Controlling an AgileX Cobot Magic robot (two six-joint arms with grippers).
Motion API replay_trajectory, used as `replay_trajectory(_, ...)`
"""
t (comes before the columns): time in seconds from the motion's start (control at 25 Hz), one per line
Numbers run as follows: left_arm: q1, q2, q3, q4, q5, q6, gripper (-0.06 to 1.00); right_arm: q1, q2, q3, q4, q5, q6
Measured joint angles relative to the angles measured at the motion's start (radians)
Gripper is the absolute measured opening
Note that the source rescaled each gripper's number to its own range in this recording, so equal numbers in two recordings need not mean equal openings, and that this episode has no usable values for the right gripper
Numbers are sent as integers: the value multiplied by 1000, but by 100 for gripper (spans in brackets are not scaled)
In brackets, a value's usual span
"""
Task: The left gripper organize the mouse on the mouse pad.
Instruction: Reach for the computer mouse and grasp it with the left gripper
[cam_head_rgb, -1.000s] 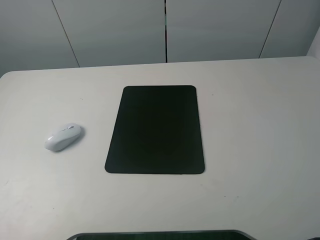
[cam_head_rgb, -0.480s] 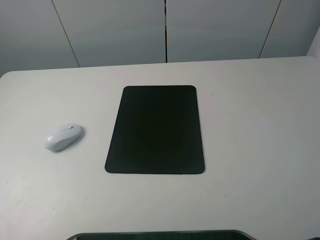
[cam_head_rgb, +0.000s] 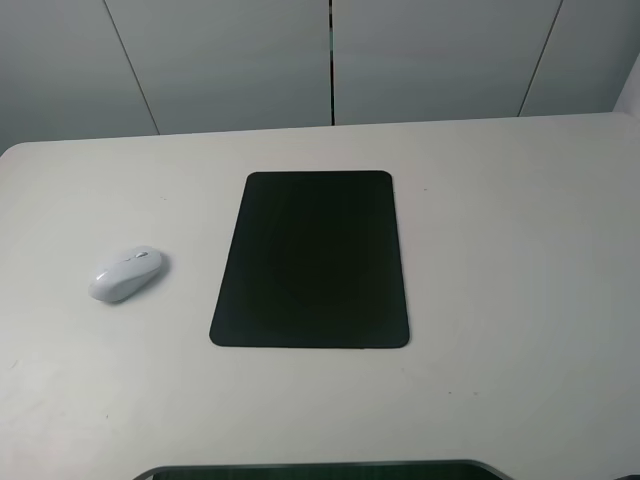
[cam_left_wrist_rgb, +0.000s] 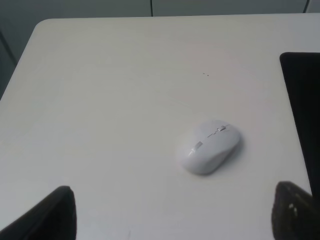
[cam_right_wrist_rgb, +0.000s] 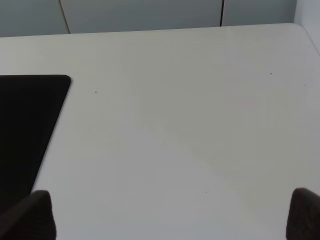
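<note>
The white mouse (cam_head_rgb: 127, 274) lies on the bare table, to the left of the black mouse pad (cam_head_rgb: 312, 260) and apart from it. Neither arm shows in the exterior high view. In the left wrist view the mouse (cam_left_wrist_rgb: 208, 146) sits ahead of my left gripper (cam_left_wrist_rgb: 175, 212), whose two dark fingertips (cam_left_wrist_rgb: 50, 215) stand wide apart and hold nothing; a strip of the mouse pad (cam_left_wrist_rgb: 302, 100) shows at the frame's edge. My right gripper (cam_right_wrist_rgb: 170, 215) is open too, with empty table between its fingertips (cam_right_wrist_rgb: 30, 215) and a corner of the mouse pad (cam_right_wrist_rgb: 30, 120) beside it.
The white table (cam_head_rgb: 520, 250) ends at a grey panelled wall (cam_head_rgb: 330, 60) behind. A dark rounded edge (cam_head_rgb: 320, 470) shows at the front of the exterior high view.
</note>
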Motion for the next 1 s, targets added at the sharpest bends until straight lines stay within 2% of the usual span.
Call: replay_trajectory(1.0,0,0,0,0,0,0,100,0,0,0,0,0,0)
